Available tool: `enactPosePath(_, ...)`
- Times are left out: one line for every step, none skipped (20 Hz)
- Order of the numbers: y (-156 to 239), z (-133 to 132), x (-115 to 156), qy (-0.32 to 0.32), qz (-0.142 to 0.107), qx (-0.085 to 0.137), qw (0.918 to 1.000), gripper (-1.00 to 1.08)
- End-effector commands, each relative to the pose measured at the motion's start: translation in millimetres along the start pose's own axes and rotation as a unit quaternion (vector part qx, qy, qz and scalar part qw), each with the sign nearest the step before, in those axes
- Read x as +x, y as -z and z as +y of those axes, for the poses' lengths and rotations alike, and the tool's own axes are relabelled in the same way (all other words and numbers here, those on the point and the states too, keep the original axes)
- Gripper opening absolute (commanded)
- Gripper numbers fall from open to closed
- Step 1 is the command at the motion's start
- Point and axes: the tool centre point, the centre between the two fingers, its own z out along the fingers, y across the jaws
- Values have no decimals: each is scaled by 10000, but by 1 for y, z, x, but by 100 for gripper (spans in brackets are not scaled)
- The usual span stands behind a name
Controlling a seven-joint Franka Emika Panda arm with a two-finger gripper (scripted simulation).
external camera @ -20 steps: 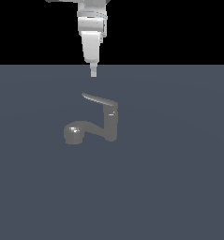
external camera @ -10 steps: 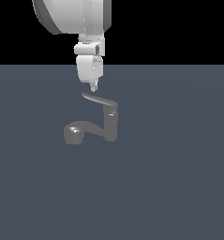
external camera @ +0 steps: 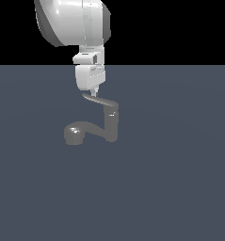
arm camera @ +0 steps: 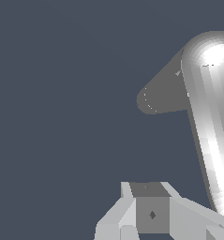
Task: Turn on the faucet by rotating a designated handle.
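Observation:
The dull-grey faucet [external camera: 111, 126] stands on the dark floor, with its curved spout ending in a rounded head [external camera: 74, 134] toward the exterior view's left. The handle [external camera: 100, 100] is a thin lever on top of the upright body, its free end pointing to the exterior view's left. My gripper [external camera: 93, 93] hangs straight down with its jaws together, empty, its tip at or just above the handle's free end. In the wrist view the handle [arm camera: 211, 117] is a large bright bar beside my fingers [arm camera: 152, 213]. A darker rounded faucet part [arm camera: 161, 97] lies beneath it.
A flat dark grey-blue floor [external camera: 170, 188] spreads around the faucet. The arm's big white link [external camera: 71, 21] looms above the gripper.
My gripper has come down from well above the faucet to the handle's free end. The arm's upper link has swung into view. The faucet has not moved.

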Motion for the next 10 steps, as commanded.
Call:
enactPosePath(-1,-1,0,-35,3,7,10000,-100)
enactPosePath(-1,-1,0,-35,3,7,10000,-100)
enactPosePath(-1,-1,0,-35,3,7,10000,-100)
enactPosePath(-1,-1,0,-35,3,7,10000,-100)
enactPosePath(-1,-1,0,-29,4,4,10000,-100)
enactPosePath(-1,2,-1,-29,4,4,10000,-100)
enactPosePath(-1,5,-1,-29,4,4,10000,-100)
enactPosePath(-1,8,-2,-29,4,4,10000,-100)
enactPosePath(-1,11,-2,-29,4,4,10000,-100)
enactPosePath(-1,14,-3,-29,4,4,10000,-100)
